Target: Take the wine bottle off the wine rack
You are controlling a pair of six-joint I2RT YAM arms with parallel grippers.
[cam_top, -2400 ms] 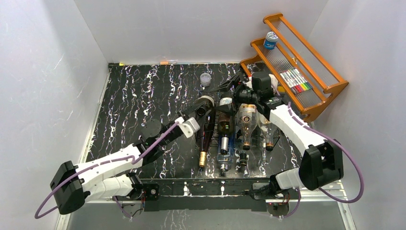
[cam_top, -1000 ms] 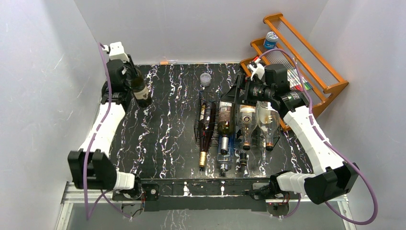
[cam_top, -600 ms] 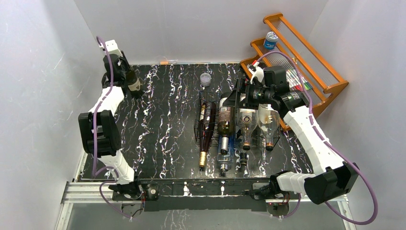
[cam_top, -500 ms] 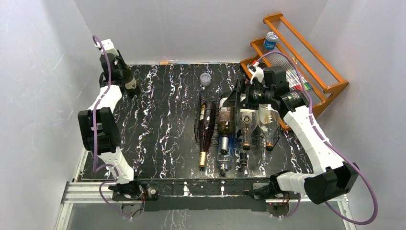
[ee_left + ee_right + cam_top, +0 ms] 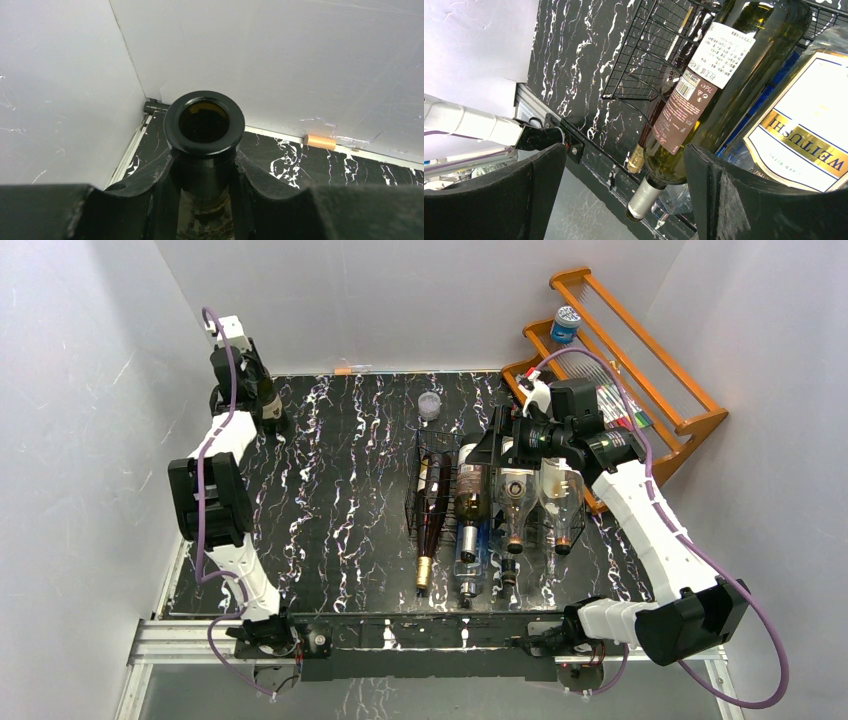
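Note:
My left gripper (image 5: pixel 260 385) is shut on the neck of a dark wine bottle (image 5: pixel 270 408) and holds it upright at the table's far left corner. In the left wrist view the bottle's open mouth (image 5: pixel 204 122) rises between my gripper's (image 5: pixel 204 167) black fingers (image 5: pixel 150 185). The black wire wine rack (image 5: pixel 420 455) sits mid-table with several bottles lying in it. My right gripper (image 5: pixel 492 445) is open and empty over the rack's far end. In its wrist view the gripper (image 5: pixel 624 195) straddles a green bottle (image 5: pixel 729 85) without touching it.
The rack (image 5: pixel 644 55) holds a dark bottle with a gold cap (image 5: pixel 430 515), the green bottle (image 5: pixel 468 502) and two clear bottles (image 5: pixel 515 502). An orange wooden shelf (image 5: pixel 690 425) stands at the back right. A small clear cup (image 5: pixel 430 403) sits behind the rack.
My left arm has lifted the dark bottle from the rack's left side and swung it to the far left corner, upright. My right gripper has shifted a little at the rack's far end.

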